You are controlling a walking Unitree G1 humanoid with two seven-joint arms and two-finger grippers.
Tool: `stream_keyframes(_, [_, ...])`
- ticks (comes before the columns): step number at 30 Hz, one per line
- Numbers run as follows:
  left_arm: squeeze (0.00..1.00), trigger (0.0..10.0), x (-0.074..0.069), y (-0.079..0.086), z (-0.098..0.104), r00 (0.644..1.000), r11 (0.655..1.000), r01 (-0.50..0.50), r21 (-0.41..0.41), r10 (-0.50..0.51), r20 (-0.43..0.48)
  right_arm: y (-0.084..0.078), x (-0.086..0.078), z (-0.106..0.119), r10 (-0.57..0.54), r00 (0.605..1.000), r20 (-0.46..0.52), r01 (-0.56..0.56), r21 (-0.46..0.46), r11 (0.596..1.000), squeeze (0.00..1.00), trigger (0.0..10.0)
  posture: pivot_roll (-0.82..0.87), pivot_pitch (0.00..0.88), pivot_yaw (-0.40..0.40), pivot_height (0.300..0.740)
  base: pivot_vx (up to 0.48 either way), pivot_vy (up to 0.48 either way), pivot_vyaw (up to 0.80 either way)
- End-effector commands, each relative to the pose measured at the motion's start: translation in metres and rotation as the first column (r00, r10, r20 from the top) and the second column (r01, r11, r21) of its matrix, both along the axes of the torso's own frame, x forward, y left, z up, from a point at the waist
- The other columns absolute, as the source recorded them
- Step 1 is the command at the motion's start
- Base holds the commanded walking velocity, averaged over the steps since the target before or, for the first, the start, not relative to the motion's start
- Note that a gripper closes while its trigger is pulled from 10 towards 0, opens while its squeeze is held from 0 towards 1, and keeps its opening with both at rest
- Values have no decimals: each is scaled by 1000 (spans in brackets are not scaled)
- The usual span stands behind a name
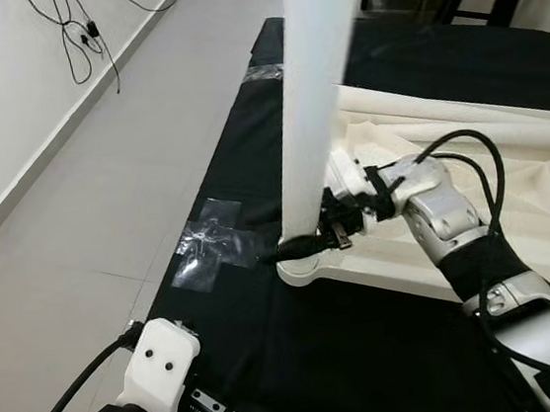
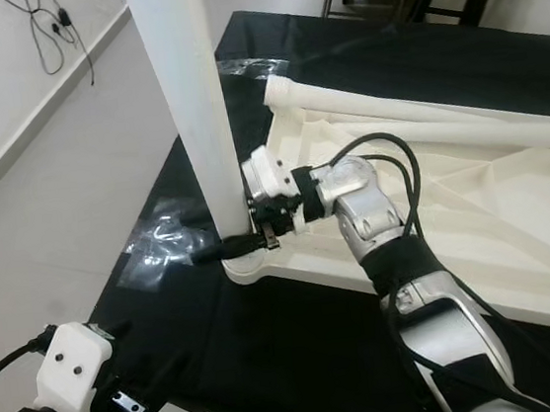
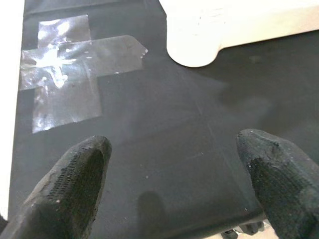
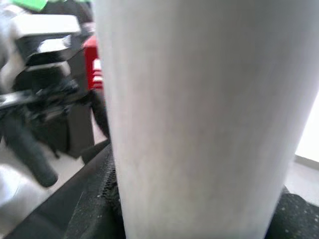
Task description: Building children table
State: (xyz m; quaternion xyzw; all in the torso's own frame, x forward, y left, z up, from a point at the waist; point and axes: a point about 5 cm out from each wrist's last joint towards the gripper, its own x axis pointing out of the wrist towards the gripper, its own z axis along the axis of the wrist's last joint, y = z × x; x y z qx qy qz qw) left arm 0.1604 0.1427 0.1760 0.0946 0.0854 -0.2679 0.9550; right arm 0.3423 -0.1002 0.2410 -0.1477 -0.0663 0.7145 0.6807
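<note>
white table leg (image 1: 308,103) stands upright in the corner socket of the upside-down cream tabletop (image 2: 472,193), which lies on the black-covered desk (image 1: 371,354). right tool (image 1: 311,244) is clamped around the leg just above the socket, black fingers (image 4: 102,199) pressed against both sides of the tube. left tool (image 3: 174,184) hovers low over the near desk edge, fingers spread wide, nothing in them.

handling, as a guess: the leg looks like a smooth, matte, hollow plastic tube, light and stiff, but slick, so a pinch can slip if it gets twisted. round section, slight taper toward the bottom is possible, hard to tell. best hold is low near the socket where it is now, less leverage and less wobble. top of the leg runs out of frame so tilt at the far end can't be checked.

tabletop is moulded plastic, rigid, ribbed on the underside, rounded corner boss (image 3: 194,42). light enough that it may slide on the cloth when the leg is pushed or turned. a second leg (image 2: 413,111) lies flat across the tabletop. clear tape cross (image 3: 70,74) is stuck on the cloth near the corner, shiny and wrinkled.
</note>
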Motion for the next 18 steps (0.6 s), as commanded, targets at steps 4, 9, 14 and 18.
stream_keyframes(4, [0, 10000, -3, -1, -2, 1000, 1000, 5, 4, -5, -22, -15, -1, -56, -218, 951, -220, 198, -110, 974, 0, 10000, 71, 301, -51, 740, 0, 0, 0])
stream_keyframes(9, [0, 10000, -3, -1, -2, 1000, 1000, 3, 2, -3, -21, -15, -4, -65, -274, 932, -238, 253, -117, 960, 0, 10000, 66, 300, -52, 740, 0, 0, 0])
stream_keyframes(14, [0, 10000, -3, -1, -2, 1000, 1000, 5, 0, -5, -21, -17, -5, -77, -417, 872, -256, 404, -103, 909, 0, 10000, 54, 299, -61, 740, 0, 0, 0])
stream_keyframes(18, [0, 10000, -3, -1, -2, 1000, 1000, 3, 0, -3, -20, -19, -11, -82, -554, 786, -273, 556, -78, 827, 0, 10000, 47, 299, -68, 740, 0, 0, 0])
